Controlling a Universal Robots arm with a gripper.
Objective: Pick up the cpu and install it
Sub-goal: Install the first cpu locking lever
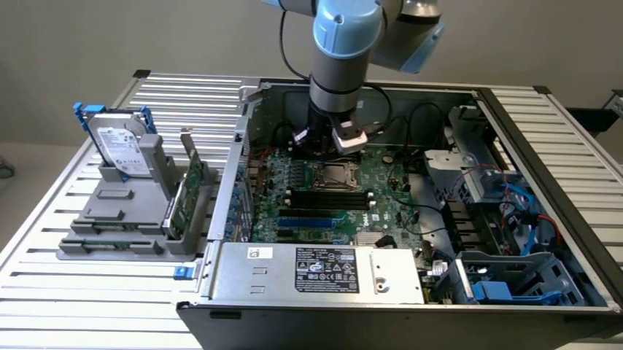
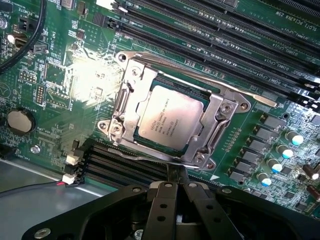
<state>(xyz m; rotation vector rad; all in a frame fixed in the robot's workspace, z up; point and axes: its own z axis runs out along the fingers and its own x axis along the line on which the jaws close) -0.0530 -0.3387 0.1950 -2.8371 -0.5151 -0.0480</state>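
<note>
Cpu [image 2: 171,120] sits flat inside the socket frame [image 2: 215,117] on the motherboard [image 2: 60,85], silver top showing. My gripper [image 2: 176,189] hangs just beside the socket's edge, jaws clenched together and holding nothing, within the open computer case [image 1: 574,211].

The motherboard [image 2: 60,85] carries white silkscreen print near the memory slots [image 2: 225,30], too small to read. The cpu [image 2: 170,117] lid bears engraved lines, unreadable. The power supply [image 1: 322,271], beside the motherboard, has a black label with illegible certification marks.
</note>
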